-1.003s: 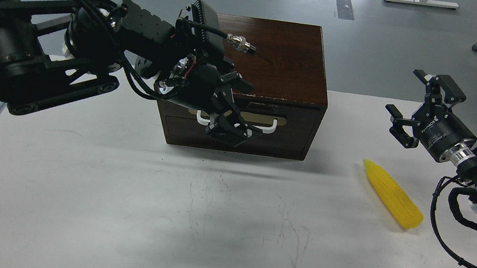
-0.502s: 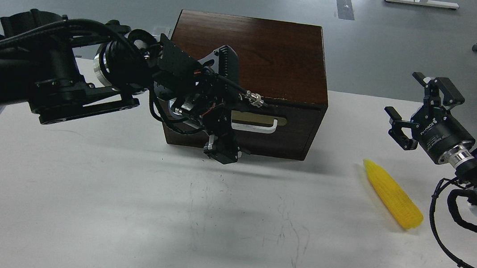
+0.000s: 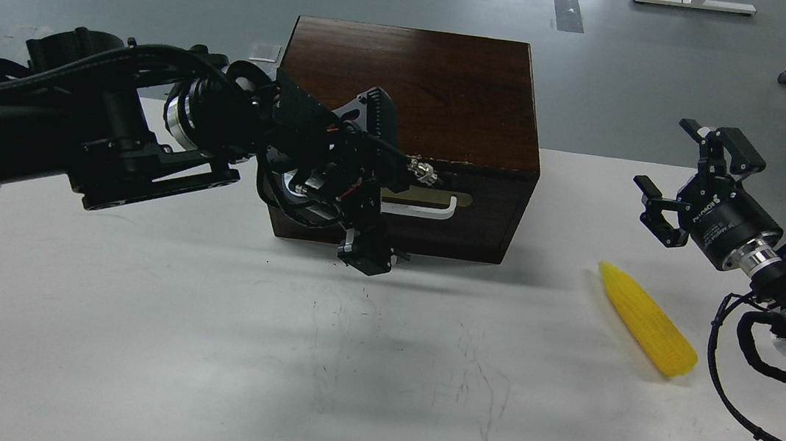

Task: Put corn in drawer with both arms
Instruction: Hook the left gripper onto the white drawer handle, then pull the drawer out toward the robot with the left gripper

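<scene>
— Where is the corn (image 3: 646, 320)?
— Lower right of the frame, flat on the white table (image 3: 201, 346), long axis slanting from its pointed tip at upper left down to the blunt end at lower right.
— Which arm is nearer?
— The right gripper (image 3: 693, 184) — it hangs just above and to the right of the cob, fingers spread wide, holding nothing.
— And the left?
— The left gripper (image 3: 367, 254) sits mid-frame, low in front of the drawer (image 3: 482, 219), below the left end of the white handle (image 3: 424, 205). It is seen dark and end-on — I cannot tell how far it is open. The drawer looks closed.
</scene>
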Robot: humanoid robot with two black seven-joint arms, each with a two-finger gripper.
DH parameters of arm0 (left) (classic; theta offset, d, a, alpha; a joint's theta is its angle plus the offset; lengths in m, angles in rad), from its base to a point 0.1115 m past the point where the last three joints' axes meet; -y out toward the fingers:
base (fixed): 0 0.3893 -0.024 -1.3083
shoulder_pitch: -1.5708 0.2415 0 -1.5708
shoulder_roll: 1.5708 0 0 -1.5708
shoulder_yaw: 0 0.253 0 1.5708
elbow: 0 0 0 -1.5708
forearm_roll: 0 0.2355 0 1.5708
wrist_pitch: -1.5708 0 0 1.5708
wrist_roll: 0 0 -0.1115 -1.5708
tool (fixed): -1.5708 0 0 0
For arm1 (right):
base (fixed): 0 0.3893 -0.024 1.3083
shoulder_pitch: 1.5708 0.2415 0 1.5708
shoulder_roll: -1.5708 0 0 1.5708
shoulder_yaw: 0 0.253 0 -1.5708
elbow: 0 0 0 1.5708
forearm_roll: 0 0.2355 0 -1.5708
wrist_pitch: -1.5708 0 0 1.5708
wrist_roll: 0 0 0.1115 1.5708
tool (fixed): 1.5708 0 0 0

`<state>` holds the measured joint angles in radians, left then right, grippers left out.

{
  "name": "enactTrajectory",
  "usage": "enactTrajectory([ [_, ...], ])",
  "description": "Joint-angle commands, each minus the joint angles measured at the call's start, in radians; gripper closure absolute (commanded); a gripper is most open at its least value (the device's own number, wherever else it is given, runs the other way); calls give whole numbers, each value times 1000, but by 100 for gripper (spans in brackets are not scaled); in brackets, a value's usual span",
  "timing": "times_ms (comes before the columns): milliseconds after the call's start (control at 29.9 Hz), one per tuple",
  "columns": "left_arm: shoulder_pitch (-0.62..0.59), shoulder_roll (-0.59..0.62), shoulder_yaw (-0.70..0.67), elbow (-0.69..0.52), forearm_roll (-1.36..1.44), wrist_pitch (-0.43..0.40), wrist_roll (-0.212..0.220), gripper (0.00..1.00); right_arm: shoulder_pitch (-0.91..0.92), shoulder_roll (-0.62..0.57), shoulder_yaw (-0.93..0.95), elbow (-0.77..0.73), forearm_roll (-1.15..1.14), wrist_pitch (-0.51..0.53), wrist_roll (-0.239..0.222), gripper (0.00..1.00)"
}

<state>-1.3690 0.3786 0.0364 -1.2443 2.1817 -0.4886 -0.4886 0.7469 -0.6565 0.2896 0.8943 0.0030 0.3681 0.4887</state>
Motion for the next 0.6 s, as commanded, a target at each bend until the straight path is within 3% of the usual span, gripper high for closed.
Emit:
enactTrajectory([
  [0,-1,2,28,0,0,0,0,2,-3,0,-1,0,0,0,0,0],
  [568,11,-10,48,42,0,0,0,2,-11,0,0,-2,0,0,0,0],
])
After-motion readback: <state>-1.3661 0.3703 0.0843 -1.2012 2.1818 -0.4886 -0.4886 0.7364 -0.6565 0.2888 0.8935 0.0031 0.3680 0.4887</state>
